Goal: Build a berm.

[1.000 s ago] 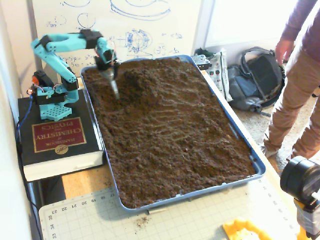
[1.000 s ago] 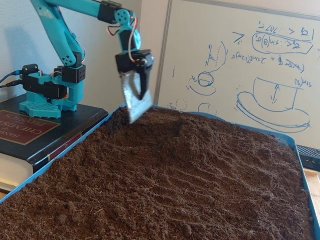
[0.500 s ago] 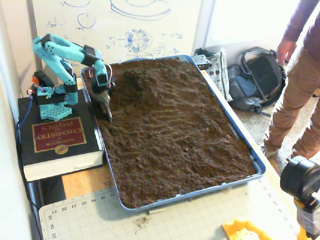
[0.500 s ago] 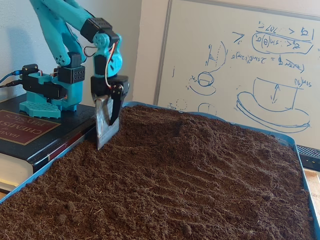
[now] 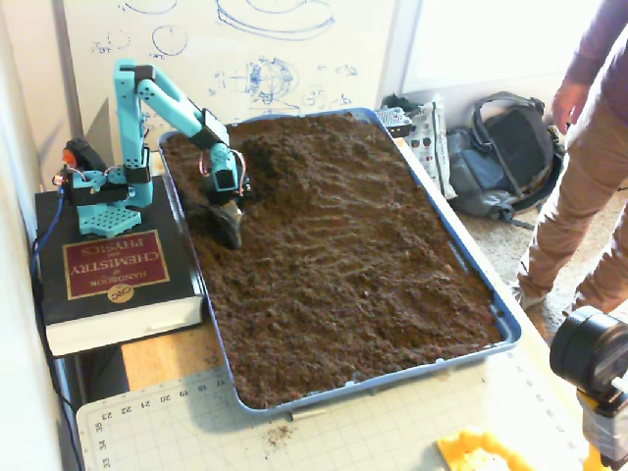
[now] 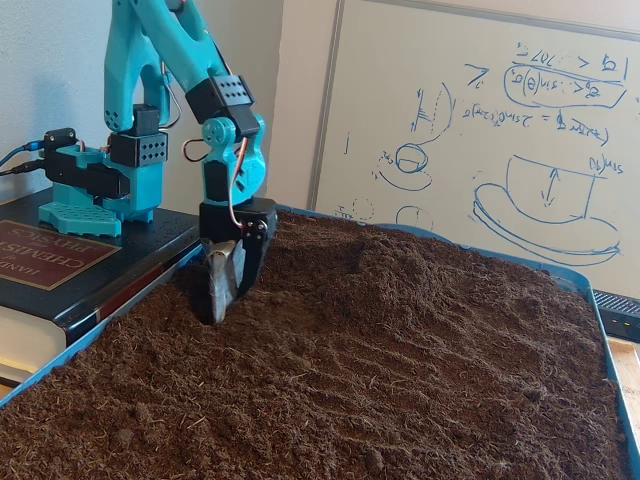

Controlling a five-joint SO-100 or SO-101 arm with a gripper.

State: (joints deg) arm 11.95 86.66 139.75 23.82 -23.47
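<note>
Whiteboard (image 6: 480, 130) behind blue tray (image 5: 491, 312); hand (image 6: 217, 305) clamps metal blade, tip in soil; berm (image 5: 280, 157) loose, crumbly: push, don't grip

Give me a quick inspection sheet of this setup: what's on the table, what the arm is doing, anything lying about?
Surface: blue tray filled with dark soil.
Job's things: berm, a raised mound at the tray's far end.
Grippers: gripper holds a metal blade, its tip dug into the soil.
Clutter: chemistry book under the arm's base; cutting mat; yellow object.
Cables: wires at the arm's base.
Surroundings: whiteboard, backpack, a person standing.
</note>
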